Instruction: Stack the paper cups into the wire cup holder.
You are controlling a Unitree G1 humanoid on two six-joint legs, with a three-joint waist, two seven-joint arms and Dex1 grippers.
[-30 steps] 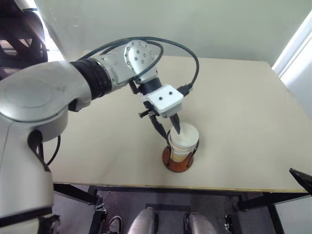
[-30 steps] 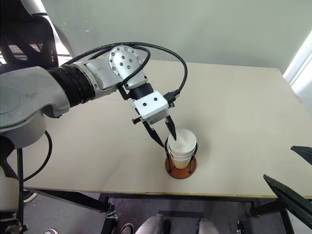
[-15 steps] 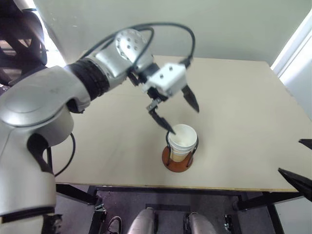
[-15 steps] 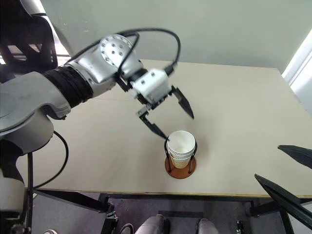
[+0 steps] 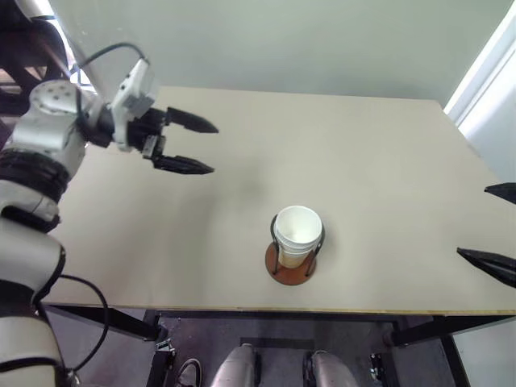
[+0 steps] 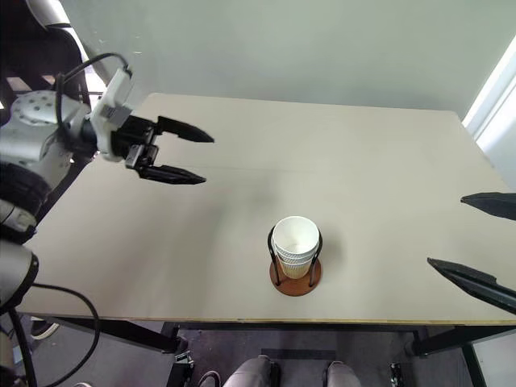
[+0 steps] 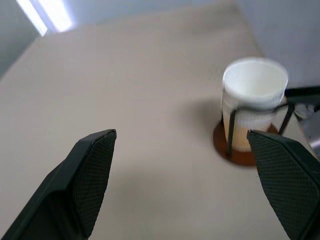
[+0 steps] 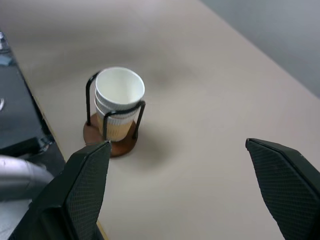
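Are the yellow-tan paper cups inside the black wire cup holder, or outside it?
Inside: the yellow-tan paper cups sit nested, upright, between the loops of the black wire cup holder.

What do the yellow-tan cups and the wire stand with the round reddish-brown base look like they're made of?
Yellow-tan paper cups: likely matte paper, with white insides and rolled rims. Wire cup holder: thin black wire loops, probably metal, on a reddish-brown disc that could be wood or plastic.

Silver-grey metal left arm (image 5: 44,141) with ribbed black sleeve, white wrist housing, looped black cable, tapered black two-finger left gripper (image 5: 200,147), textured finger pads (image 7: 95,170)
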